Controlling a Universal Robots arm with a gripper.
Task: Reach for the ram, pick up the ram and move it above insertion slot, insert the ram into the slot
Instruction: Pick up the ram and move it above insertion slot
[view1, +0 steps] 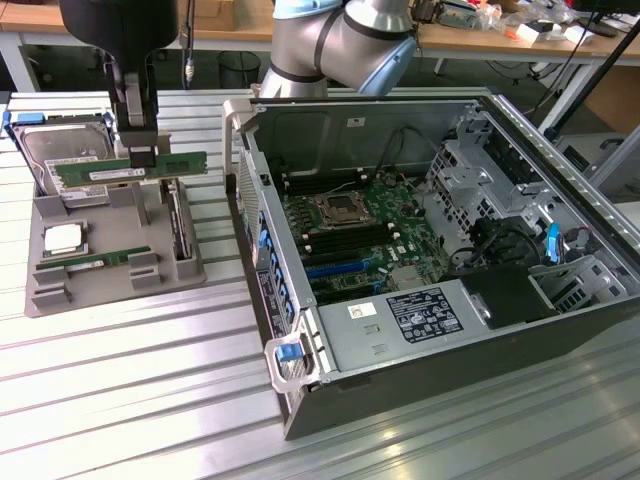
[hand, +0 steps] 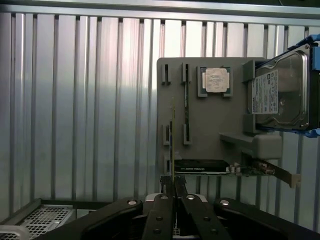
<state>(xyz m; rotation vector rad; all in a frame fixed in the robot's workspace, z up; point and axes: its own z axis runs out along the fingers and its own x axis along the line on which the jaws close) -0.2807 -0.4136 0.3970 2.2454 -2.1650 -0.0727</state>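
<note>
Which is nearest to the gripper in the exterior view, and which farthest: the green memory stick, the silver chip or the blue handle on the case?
1. Green memory stick: held in the gripper.
2. Silver chip: on the grey tray below.
3. Blue handle: case corner, a little left of the exterior view's centre.

The bench (view1: 120, 400) is ribbed bare metal, smooth, with a bright brushed sheen. The tray (view1: 100, 290) on it is matt grey plastic. The hard drive (view1: 62, 150) has a glossy silver metal lid with a white paper label, and the processor chip (view1: 62, 238) is duller silver metal. The ram (view1: 180, 165) is slightly glossy green circuit board, clamped in the matt black gripper (view1: 140, 158). The computer case (view1: 420, 385) is grey sheet metal, semi-matt, with a smooth blue plastic latch (view1: 288, 350).
</note>
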